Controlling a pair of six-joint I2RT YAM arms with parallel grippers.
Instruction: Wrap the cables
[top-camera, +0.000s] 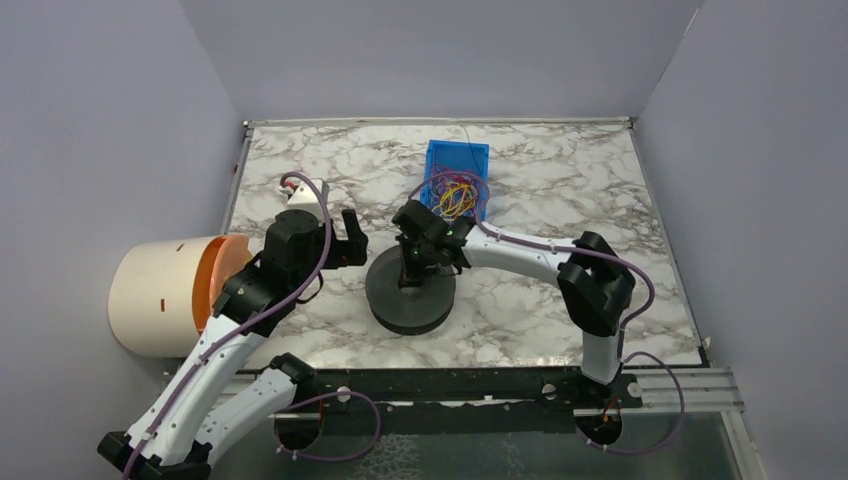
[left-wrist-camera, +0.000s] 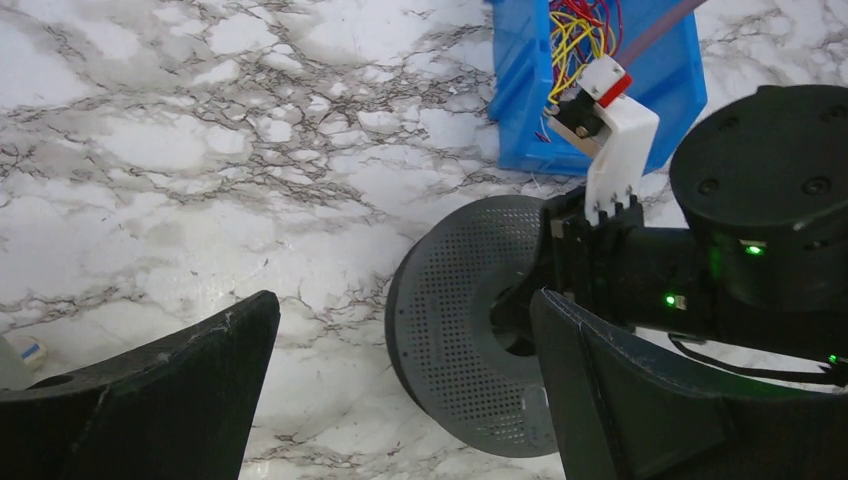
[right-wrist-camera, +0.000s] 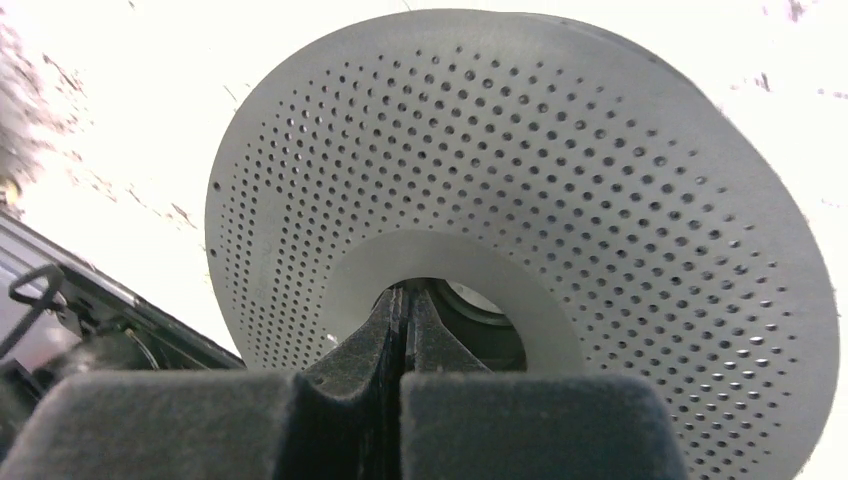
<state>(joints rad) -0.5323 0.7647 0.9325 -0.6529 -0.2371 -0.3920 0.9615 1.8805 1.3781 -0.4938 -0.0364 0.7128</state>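
Far left, off the edge of the tabletop (top-camera: 300, 160), a cream cylinder (top-camera: 160, 295) lies on its side. I ignore it. Next across are the left fingers (top-camera: 352, 240), spread wide with nothing between them, hanging just left of the black spool (top-camera: 410, 295), which lies flat on the marble. From the left wrist I see the spool's perforated face between those two open tips.

Over the spool, the right fingers (right-wrist-camera: 385, 330) are pressed tight together, pointing down, tips in the hub hole. I can see no wire between them.

The cables (top-camera: 458, 198), a yellow, red, orange and purple tangle, sit in the blue bin (top-camera: 440, 155), beyond the spool toward the back wall and slightly right of it. They lie away from both pairs of fingers, and none reaches the spool that I can make out. As a loose bundle they show no single long axis.

I judge the right arm nearer: its wrist is just beside the bin's near edge, while the left fingers are well apart from it, with the spool and the right wrist in between.
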